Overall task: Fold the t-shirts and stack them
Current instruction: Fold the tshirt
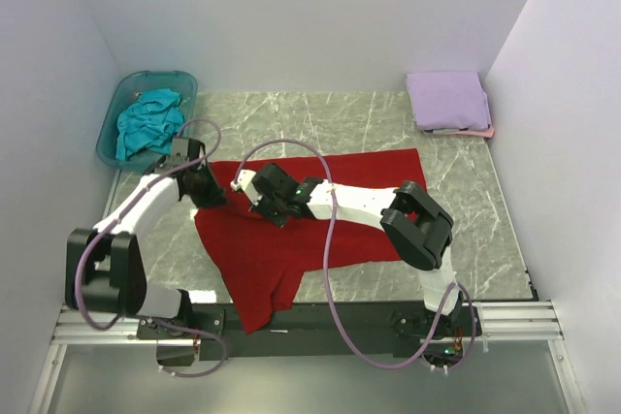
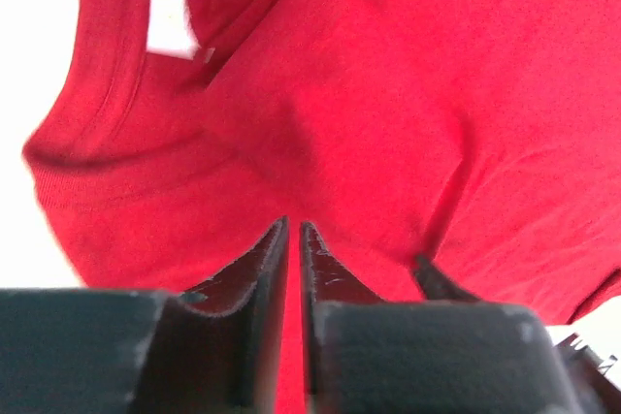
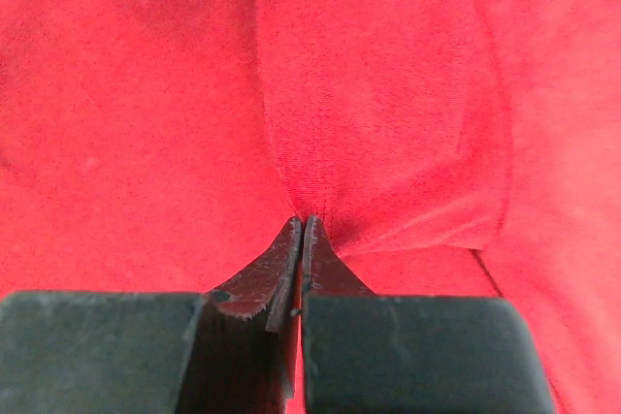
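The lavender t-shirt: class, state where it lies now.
In the top external view, the lavender t-shirt lies folded at the far right corner of the table, atop a pale pink shirt.

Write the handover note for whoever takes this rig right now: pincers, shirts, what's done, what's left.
Left pincer: empty, above the red t-shirt, near its collar.
Right pincer: shut on a pinched fold of the same shirt.
Red t-shirt: spread mid-table, one part hanging over the near edge.
Done: lavender t-shirt folded, stacked on the pale pink t-shirt in the far right corner.
Left: fold and stack the red one, then the teal t-shirt, crumpled in the tub.
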